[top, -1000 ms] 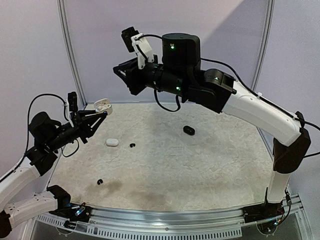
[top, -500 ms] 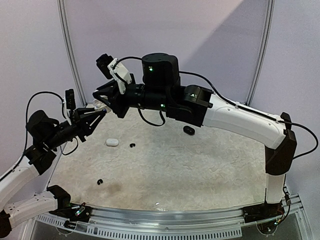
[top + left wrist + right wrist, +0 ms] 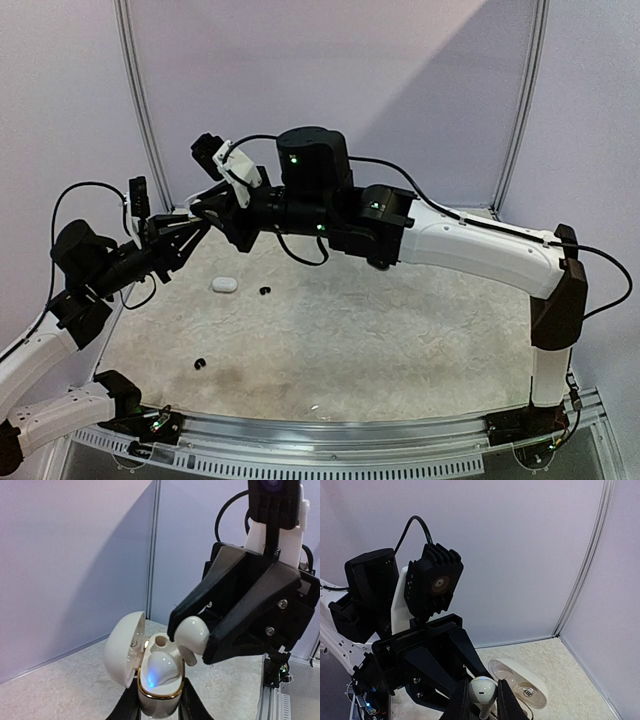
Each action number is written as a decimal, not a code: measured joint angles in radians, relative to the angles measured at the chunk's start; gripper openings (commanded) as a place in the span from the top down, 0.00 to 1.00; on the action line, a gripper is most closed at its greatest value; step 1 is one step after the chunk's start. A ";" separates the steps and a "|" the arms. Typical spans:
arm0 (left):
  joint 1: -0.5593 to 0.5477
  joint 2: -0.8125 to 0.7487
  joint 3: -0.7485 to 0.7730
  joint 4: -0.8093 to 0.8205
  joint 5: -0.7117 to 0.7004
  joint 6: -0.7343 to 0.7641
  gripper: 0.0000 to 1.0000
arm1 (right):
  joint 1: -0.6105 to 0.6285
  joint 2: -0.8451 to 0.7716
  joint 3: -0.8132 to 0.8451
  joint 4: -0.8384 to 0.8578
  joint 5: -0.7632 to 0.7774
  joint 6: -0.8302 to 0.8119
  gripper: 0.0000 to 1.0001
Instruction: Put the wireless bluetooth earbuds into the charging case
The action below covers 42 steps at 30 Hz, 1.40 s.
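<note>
My left gripper (image 3: pixel 159 706) is shut on a white charging case (image 3: pixel 159 692) with a gold rim, held upright with its lid (image 3: pixel 122 650) swung open to the left. One white earbud (image 3: pixel 162 667) sits in it, lit blue, beside an empty socket (image 3: pixel 161 641). My right gripper (image 3: pixel 194 639) is shut on a second white earbud (image 3: pixel 192 635), stem down, just above and right of that socket. The right wrist view shows this earbud (image 3: pixel 482 691) between the fingers, left of the open lid (image 3: pixel 520 682). From above, the two grippers (image 3: pixel 203 215) meet at the far left, hiding the case.
A closed white case (image 3: pixel 224 285) lies on the table below the grippers. A black earbud (image 3: pixel 264 291) is just right of it and another (image 3: pixel 199 363) lies nearer the front. The back wall and a corner post (image 3: pixel 140 110) stand close behind the grippers.
My right arm has swung left and down, carrying the white earbud to the open case. The left gripper has held the case nearly still.
</note>
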<state>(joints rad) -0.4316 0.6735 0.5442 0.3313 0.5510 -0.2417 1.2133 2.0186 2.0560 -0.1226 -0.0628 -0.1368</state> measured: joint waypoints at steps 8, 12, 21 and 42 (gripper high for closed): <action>0.000 0.000 0.000 0.000 0.000 -0.008 1.00 | -0.002 0.000 -0.008 0.033 0.008 0.000 1.00; 0.000 0.000 0.000 0.002 0.016 -0.010 1.00 | -0.006 0.000 -0.008 0.052 0.011 0.000 1.00; 0.000 -0.001 0.000 0.000 0.025 -0.014 1.00 | -0.017 -0.001 -0.021 0.066 0.030 -0.003 1.00; -0.003 0.001 0.001 -0.005 0.037 -0.043 1.00 | -0.017 -0.047 -0.093 0.065 0.050 -0.053 1.00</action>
<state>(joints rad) -0.4347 0.6746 0.5453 0.3260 0.5877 -0.2852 1.1965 1.9713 1.9625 -0.0578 -0.0132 -0.1894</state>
